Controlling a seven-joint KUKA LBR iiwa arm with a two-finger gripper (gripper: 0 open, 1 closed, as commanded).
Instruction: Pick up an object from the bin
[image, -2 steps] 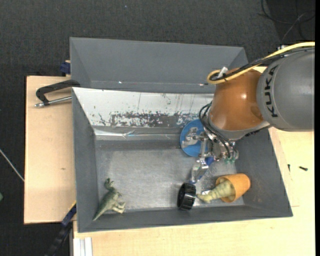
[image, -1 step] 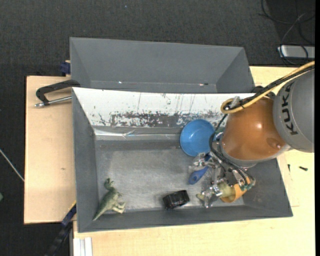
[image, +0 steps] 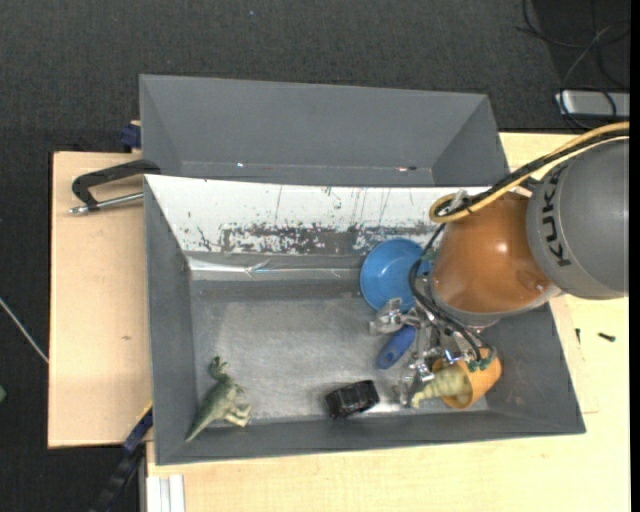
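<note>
Bin (image: 170, 330) of grey metal, set across the middle of the frame. Held a handful of loose things, scattered rather than heaped. Was entered from the right edge of the frame by a grey arm (image: 595, 230) with a round orange wrist cover (image: 490, 265). Had the gripper (image: 425, 360) low over the lower right of the floor, just below that cover, among a tangle of metal parts and thin cables. Could not tell whether the claw was spread, pressed together or pinching something.

Found nearest to it a slim blue piece (image: 396, 348), lying tilted on the floor just to the left, touching or almost touching the metal parts; could not tell which. Found just to the lower right an orange and yellow thing (image: 462, 382), rounded, close against the gripper and near the right wall. Saw a blue bowl (image: 388, 272) above these two, at the foot of the back wall, with its right side hidden behind the orange cover. Saw a small black toy car (image: 352, 400) at the lower middle of the frame, near the front wall and a little left of the gripper. Noted a green toy dinosaur (image: 220, 400) in the lower left corner of the floor, well apart from everything else.
</note>
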